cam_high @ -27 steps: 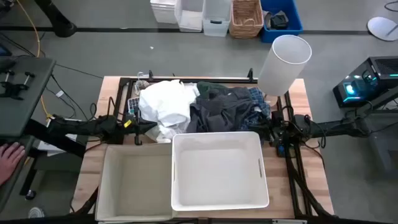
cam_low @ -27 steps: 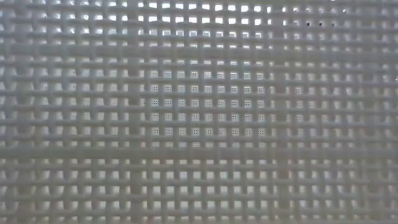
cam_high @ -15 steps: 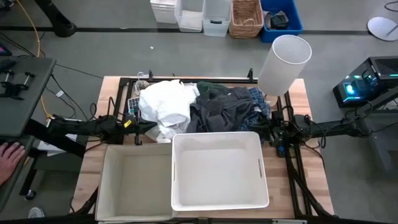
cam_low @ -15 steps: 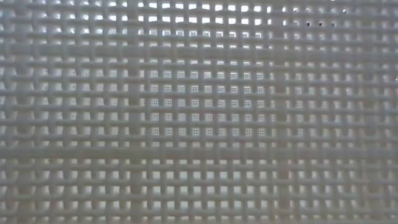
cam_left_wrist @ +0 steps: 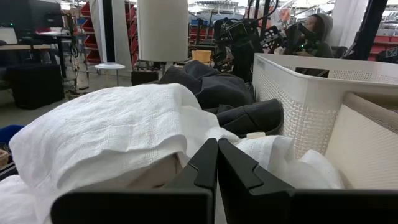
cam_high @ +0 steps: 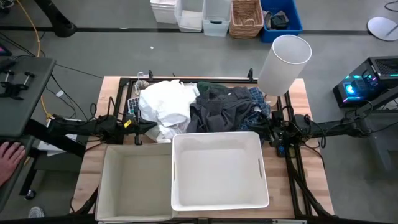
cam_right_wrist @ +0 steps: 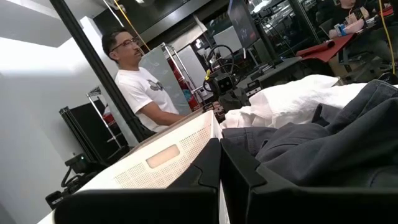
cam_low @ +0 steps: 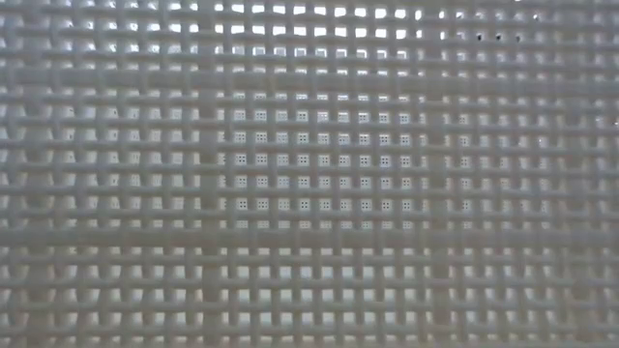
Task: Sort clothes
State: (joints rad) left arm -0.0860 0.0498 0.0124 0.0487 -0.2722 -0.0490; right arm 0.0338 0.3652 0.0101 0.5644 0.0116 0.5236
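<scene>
The table (cam_high: 314, 168) bears two bins along its near edge: the white bin (cam_high: 219, 171) in the middle and the beige bin (cam_high: 134, 183) touching it on the left. In the low view the white bin's lattice wall (cam_low: 309, 174) fills everything.

Behind the bins, at the far middle of the table, lies the pile of clothes. The white clothes (cam_high: 165, 106) take the left part, the dark grey one (cam_high: 221, 112) lies just right of them, the plaid shirt (cam_high: 260, 102) peeks out at the right end, and a dark green one (cam_high: 211, 90) shows at the far side. None lies in either bin.

A white cylinder (cam_high: 283, 62) stands at the far right corner.

The left gripper (cam_high: 149, 127) rests low at the left edge of the white clothes, fingers pressed together, grasping nothing. The right gripper (cam_high: 264, 130) rests at the right edge of the pile, likewise clenched on nothing.

A person (cam_right_wrist: 140, 84) stands beyond the table in the right wrist view, and a hand (cam_high: 7, 158) shows at the left edge.
</scene>
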